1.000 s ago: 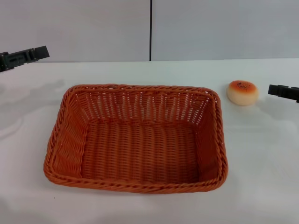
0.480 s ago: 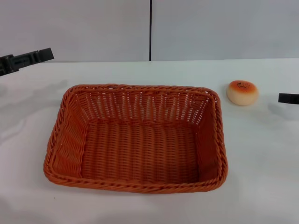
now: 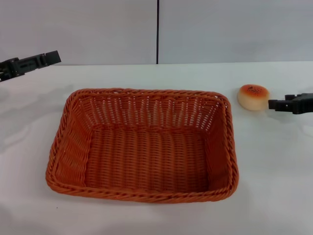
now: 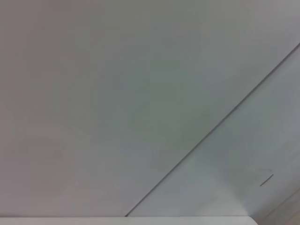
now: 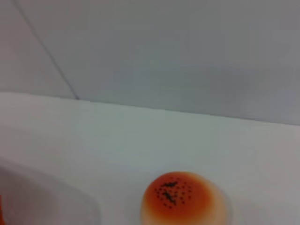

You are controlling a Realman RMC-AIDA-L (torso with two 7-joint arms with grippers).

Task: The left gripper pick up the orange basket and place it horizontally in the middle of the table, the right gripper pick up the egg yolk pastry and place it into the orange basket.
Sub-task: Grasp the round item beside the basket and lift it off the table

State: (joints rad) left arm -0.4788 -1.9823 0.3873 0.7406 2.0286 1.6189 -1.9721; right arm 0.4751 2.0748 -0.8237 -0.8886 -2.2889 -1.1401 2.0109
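Note:
The orange basket [image 3: 142, 144] lies flat and empty in the middle of the white table [image 3: 274, 161], its long side running left to right. The egg yolk pastry [image 3: 253, 96] sits on the table just beyond the basket's far right corner, and it also fills the lower part of the right wrist view [image 5: 180, 199]. My right gripper [image 3: 272, 104] reaches in from the right edge, its tip just right of the pastry and close to it. My left gripper [image 3: 54, 58] hovers at the far left, well away from the basket. The left wrist view shows mostly wall, with a strip of white tabletop along the bottom.
Grey wall panels with a dark vertical seam [image 3: 157, 32] stand behind the table's far edge. Bare white tabletop surrounds the basket on all sides.
The right gripper first drew back toward the right edge, then came left to just beside the pastry. The left gripper drifted slightly to the right. Basket and pastry have not moved.

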